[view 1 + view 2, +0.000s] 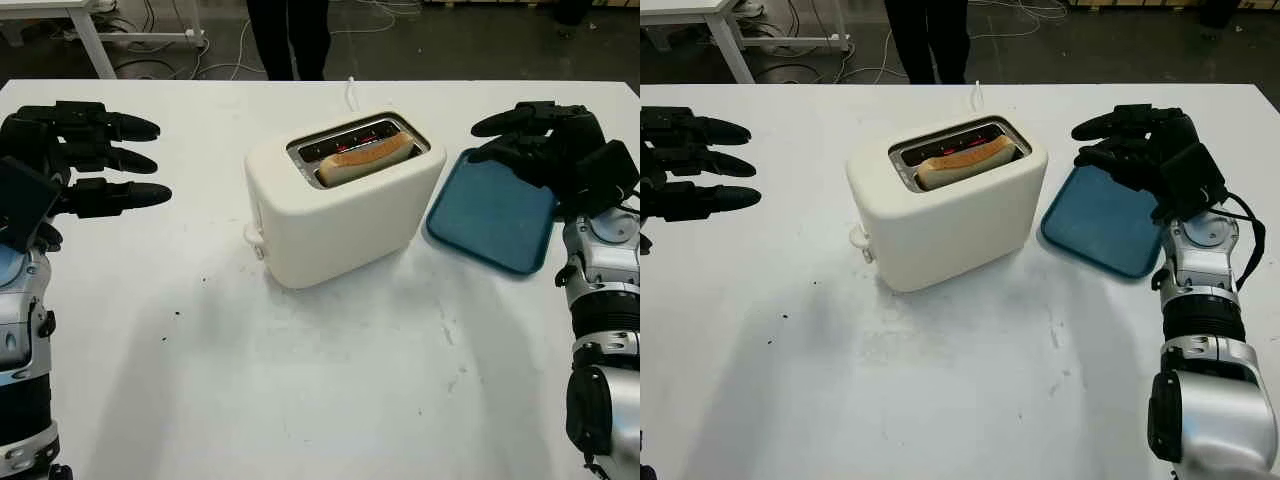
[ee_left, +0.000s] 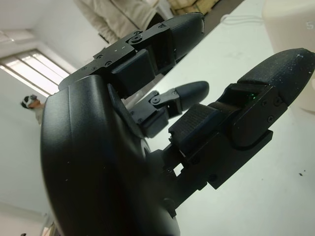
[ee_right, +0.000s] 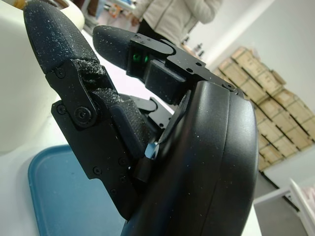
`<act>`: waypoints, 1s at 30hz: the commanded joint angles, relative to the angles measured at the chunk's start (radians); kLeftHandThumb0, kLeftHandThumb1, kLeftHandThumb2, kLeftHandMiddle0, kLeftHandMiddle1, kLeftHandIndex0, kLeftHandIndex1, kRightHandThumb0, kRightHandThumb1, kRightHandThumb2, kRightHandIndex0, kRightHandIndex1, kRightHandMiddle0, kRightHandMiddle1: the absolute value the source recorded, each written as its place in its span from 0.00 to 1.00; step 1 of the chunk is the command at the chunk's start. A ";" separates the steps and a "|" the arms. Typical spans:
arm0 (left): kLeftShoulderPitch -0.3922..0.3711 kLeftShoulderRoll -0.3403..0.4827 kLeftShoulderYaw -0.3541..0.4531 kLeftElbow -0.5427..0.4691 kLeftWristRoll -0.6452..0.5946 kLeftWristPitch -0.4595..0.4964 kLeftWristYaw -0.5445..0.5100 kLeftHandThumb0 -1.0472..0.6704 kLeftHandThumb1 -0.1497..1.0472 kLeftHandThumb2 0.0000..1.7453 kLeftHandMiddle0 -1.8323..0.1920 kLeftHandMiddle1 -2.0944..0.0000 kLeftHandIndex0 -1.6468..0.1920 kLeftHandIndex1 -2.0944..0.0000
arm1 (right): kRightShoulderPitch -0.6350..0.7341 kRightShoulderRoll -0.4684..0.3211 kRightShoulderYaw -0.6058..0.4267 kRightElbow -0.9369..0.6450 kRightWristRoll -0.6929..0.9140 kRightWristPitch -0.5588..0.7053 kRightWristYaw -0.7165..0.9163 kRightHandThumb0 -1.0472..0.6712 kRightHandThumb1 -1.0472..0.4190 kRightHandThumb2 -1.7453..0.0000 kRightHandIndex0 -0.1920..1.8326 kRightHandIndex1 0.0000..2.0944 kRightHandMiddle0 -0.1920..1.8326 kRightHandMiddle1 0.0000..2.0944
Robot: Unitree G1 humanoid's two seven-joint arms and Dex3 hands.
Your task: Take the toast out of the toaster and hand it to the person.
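Still the reach — the right hand point(image 1: 1130, 140) is open and empty, over the blue tray point(image 1: 1095, 222) just beside the toaster point(image 1: 950, 205), and must next close on the toast point(image 1: 965, 160) — while the left hand point(image 1: 85, 160) waits open, well apart.

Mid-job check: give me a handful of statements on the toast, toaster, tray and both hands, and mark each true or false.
1. The toast sits in a slot of the toaster. True.
2. The right hand grips the toast. False: it is open, above the blue tray, beside the toaster.
3. The blue tray holds a slice. False: nothing lies on it.
4. The left hand is open, apart from the toaster. True.
5. The toaster lies on its side. False: it stands upright.
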 commanded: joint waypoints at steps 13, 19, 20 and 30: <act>0.013 0.007 0.001 -0.007 0.007 -0.004 0.003 0.02 0.42 0.00 0.33 0.76 0.25 0.87 | -0.007 0.000 -0.004 -0.010 0.014 -0.006 0.004 0.00 0.17 1.00 0.59 0.39 0.66 0.20; 0.012 0.007 0.003 -0.003 0.003 -0.005 0.000 0.02 0.42 0.00 0.33 0.76 0.25 0.87 | -0.009 -0.001 0.000 -0.009 0.005 -0.010 -0.004 0.00 0.17 1.00 0.60 0.39 0.65 0.21; 0.011 0.007 0.003 -0.002 0.002 -0.009 -0.001 0.02 0.42 0.00 0.33 0.76 0.25 0.87 | -0.009 -0.001 0.000 -0.010 0.004 -0.010 -0.005 0.00 0.17 1.00 0.60 0.39 0.66 0.21; 0.007 0.004 -0.001 0.001 0.000 -0.001 0.000 0.02 0.41 0.00 0.34 0.75 0.26 0.87 | -0.005 -0.001 -0.004 -0.010 0.012 -0.003 0.002 0.00 0.17 1.00 0.60 0.39 0.65 0.22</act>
